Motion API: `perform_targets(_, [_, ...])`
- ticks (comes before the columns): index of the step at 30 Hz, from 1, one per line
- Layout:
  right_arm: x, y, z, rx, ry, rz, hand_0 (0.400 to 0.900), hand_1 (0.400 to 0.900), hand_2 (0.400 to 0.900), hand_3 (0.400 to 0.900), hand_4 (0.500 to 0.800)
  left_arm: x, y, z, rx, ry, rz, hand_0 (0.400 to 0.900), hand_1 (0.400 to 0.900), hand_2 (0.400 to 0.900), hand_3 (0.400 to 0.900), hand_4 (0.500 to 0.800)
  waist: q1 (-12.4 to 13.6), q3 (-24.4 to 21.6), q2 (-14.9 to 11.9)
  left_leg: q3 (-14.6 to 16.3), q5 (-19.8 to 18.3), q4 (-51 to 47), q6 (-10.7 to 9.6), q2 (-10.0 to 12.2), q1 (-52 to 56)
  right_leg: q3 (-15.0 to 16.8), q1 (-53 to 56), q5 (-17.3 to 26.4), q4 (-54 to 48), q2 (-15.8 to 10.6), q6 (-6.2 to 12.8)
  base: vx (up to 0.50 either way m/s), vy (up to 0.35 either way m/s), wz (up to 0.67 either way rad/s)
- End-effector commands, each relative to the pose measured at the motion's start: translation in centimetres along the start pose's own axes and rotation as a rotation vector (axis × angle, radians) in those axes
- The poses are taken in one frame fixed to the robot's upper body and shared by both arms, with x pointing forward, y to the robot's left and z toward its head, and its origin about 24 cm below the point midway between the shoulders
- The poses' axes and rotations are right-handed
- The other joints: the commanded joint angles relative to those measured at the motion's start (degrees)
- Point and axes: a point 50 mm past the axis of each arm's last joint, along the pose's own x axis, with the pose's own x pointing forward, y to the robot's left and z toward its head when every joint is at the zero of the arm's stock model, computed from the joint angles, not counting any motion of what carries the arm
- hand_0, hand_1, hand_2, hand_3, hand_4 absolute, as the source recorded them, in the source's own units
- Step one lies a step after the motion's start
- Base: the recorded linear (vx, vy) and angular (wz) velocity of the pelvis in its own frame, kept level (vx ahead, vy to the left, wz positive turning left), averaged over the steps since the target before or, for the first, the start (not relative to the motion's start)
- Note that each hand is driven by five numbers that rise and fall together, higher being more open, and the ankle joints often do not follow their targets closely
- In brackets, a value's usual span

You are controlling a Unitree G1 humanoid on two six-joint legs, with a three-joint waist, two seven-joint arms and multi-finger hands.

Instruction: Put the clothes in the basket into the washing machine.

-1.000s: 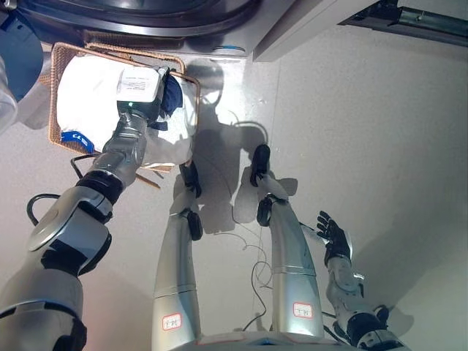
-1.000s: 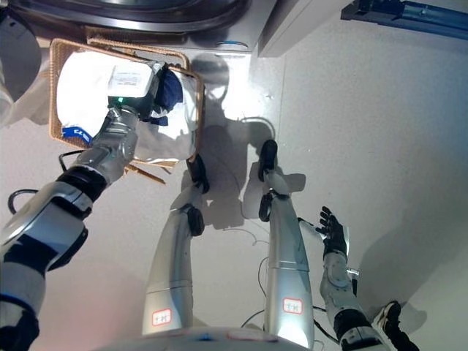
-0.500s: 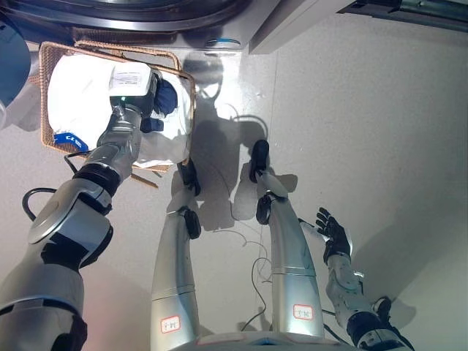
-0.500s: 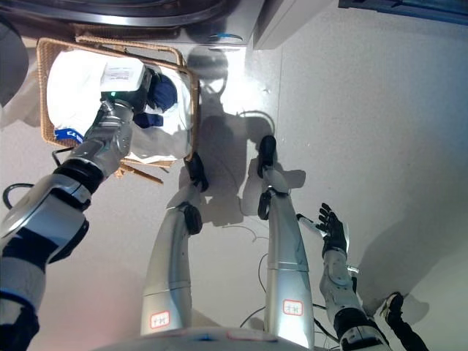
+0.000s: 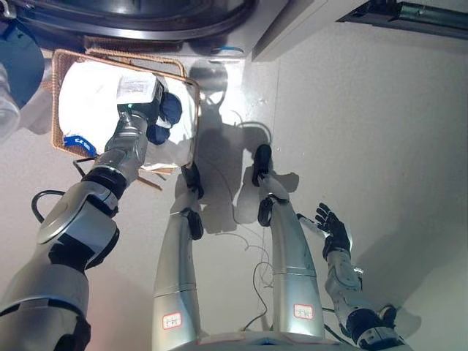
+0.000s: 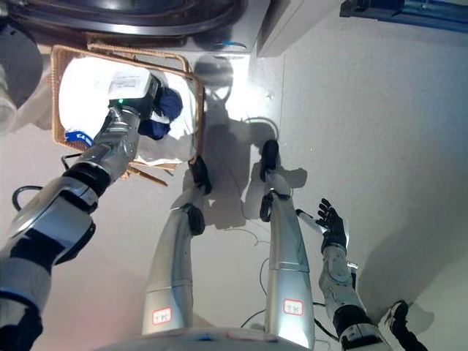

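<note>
Left eye view, pale floor [image 5: 380,131], wicker basket [image 5: 66,62]

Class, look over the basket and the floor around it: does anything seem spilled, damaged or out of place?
Nothing stands out. The wicker basket sits upright by the washing machine, its white lining and dark blue garment inside it. Nothing lies spilled on the floor.

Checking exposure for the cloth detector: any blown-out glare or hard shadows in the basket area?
Left eye view: white cloth in the basket is blown out, folds lost; the dark blue cloth stays readable. Right eye view: same glare, plus a bright patch on the floor beside hard shadows right of the basket.
</note>
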Motion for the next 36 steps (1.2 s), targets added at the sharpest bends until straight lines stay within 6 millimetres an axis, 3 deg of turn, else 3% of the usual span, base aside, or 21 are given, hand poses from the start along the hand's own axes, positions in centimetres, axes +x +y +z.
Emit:
perform_targets(1, [-0.8, -2.4, -0.5, -0.042, 0.001, -0.032, 0.9, 0.9, 0.9, 0.9, 0.8, 0.1, 1.7, -1.7, -0.127, 0.068, 0.132, 0.4, 0.4, 0.4, 0.4, 0.5, 0.0, 0.79, 0.35, 0.34, -4.91, -3.49, 1.4, -3.05, 3.73, -0.68, 6.56, 1.83, -6.84, 1.52, 2.64, 0.03, -0.017, 0.05])
perform_targets(4, [-0.8, -2.1, -0.5, -0.039, 0.007, -0.014, 0.9, 0.9, 0.9, 0.9, 0.8, -0.7, 0.9, -2.5, -0.284, 0.141, 0.162, 0.4, 0.4, 0.4, 0.4, 0.5, 0.47, 0.87, 0.1, -0.05, -3.95, -6.21, 0.92, -2.86, 7.51, -0.99, 10.28, 2.49, -9.39, 1.65, 2.57, 0.04, -0.039, 0.02])
perform_targets(7, [-0.7, -1.4, -0.6, -0.026, 0.02, 0.0, 0.9, 0.9, 0.9, 0.9, 0.8, -2.0, -0.9, -2.8, -0.568, 0.247, 0.182, 0.4, 0.4, 0.4, 0.4, 0.5, 0.9, 1.31, -0.25, -0.42, -2.98, -8.92, 0.34, -2.69, 11.79, -1.07, 14.46, 3.25, -11.95, 1.89, 2.55, 0.04, -0.07, 0.0])
perform_targets(11, [-0.4, -0.6, -0.7, 0.005, 0.045, 0.009, 0.9, 0.9, 0.9, 0.9, 0.8, -3.2, -2.8, -1.7, -1.167, 0.413, 0.261, 0.4, 0.4, 0.4, 0.4, 0.5, 1.42, 1.87, -0.48, -1.35, -1.37, -12.8, -0.36, -3.12, 18.01, -1.05, 20.97, 4.2, -16.07, 2.8, 2.35, 0.02, -0.11, 0.12])
perform_targets(18, [0.2, -0.4, -0.8, 0.062, 0.089, -0.002, 0.9, 0.9, 0.9, 0.9, 0.8, -2.9, -3.4, -0.1, -1.812, 0.524, 0.357, 0.4, 0.4, 0.4, 0.4, 0.5, 1.72, 1.26, -0.34, -3.5, 0.36, -17.92, -1.52, -3.5, 27.23, -0.1, 30.88, 5.7, -22.76, 4.43, 2.19, 0.03, -0.094, 0.09])
perform_targets(20, [0.3, -0.6, -1.0, 0.068, 0.11, -0.018, 0.9, 0.9, 0.9, 0.9, 0.8, -2.4, -2.7, 1.0, -1.948, 0.519, 0.402, 0.4, 0.4, 0.4, 0.4, 0.5, 1.88, 0.7, -0.3, -3.88, 0.68, -18.83, -1.72, -3.46, 28.86, 0.35, 32.47, 6.1, -23.44, 4.59, 2.09, 0.04, -0.086, 0.11])
perform_targets(24, [0.3, -0.1, -1.4, 0.079, 0.144, -0.023, 0.9, 0.9, 0.9, 0.9, 0.8, -1.4, -1.6, 3.3, -2.069, 0.514, 0.43, 0.4, 0.4, 0.4, 0.4, 0.5, 1.92, -0.22, -0.24, -4.28, 1.0, -20.0, -1.87, -3.39, 31.68, 0.4, 35.34, 5.86, -24.23, 5.09, 1.95, 0.03, -0.058, 0.03])
perform_targets(27, [0.6, 1.0, -1.1, 0.088, 0.14, -0.008, 0.9, 0.9, 0.9, 0.9, 0.8, 0.2, 0.8, 4.5, -2.08, 0.474, 0.45, 0.4, 0.4, 0.4, 0.4, 0.5, 1.48, -1.04, -0.22, -4.47, 1.32, -20.88, -2.11, -3.19, 33.26, 0.87, 36.74, 5.9, -24.91, 5.42, 1.86, 0.03, -0.057, 0.07])
perform_targets(29, [0.5, 1.3, -1.3, 0.086, 0.152, -0.007, 0.9, 0.9, 0.9, 0.9, 0.8, 1.0, 2.0, 3.7, -2.051, 0.483, 0.476, 0.4, 0.4, 0.4, 0.4, 0.5, 0.9, -1.42, -0.3, -4.53, 1.94, -22.22, -2.3, -2.97, 34.35, 1.26, 37.38, 5.97, -25.55, 5.63, 1.88, 0.05, -0.04, 0.02])
perform_targets(32, [-0.2, 1.3, -2.0, 0.086, 0.158, -0.002, 0.9, 0.9, 0.9, 0.9, 0.8, 2.6, 5.7, 3.6, -1.978, 0.402, 0.518, 0.4, 0.4, 0.4, 0.4, 0.5, -0.48, -2.37, -0.25, -4.65, 3.26, -24.51, -2.59, -2.37, 35.26, 1.82, 37.9, 6.26, -26.71, 5.92, 1.97, 0.05, -0.048, 0.02])
perform_targets(34, [-0.3, 1.4, -2.0, 0.085, 0.152, 0.007, 0.9, 0.9, 0.9, 0.9, 0.8, 3.3, 7.6, 2.3, -1.903, 0.391, 0.549, 0.4, 0.4, 0.4, 0.4, 0.5, -1.4, -2.47, -0.76, -4.07, 5.4, -25.43, -2.27, -2.38, 34.71, 1.55, 36.98, 7.82, -27.02, 5.81, 1.74, -0.05, -0.033, -0.03])
perform_targets(36, [-0.5, 1.2, -2.1, 0.085, 0.14, 0.006, 0.9, 0.9, 0.9, 0.9, 0.8, 3.9, 9.4, 1.9, -1.843, 0.351, 0.574, 0.4, 0.4, 0.4, 0.4, 0.5, -1.91, -3.22, -0.61, -4.96, 4.8, -26.85, -2.62, -1.95, 35.18, 2.42, 37.11, 7.07, -27.7, 6.2, 2.05, 0.09, -0.022, -0.07])
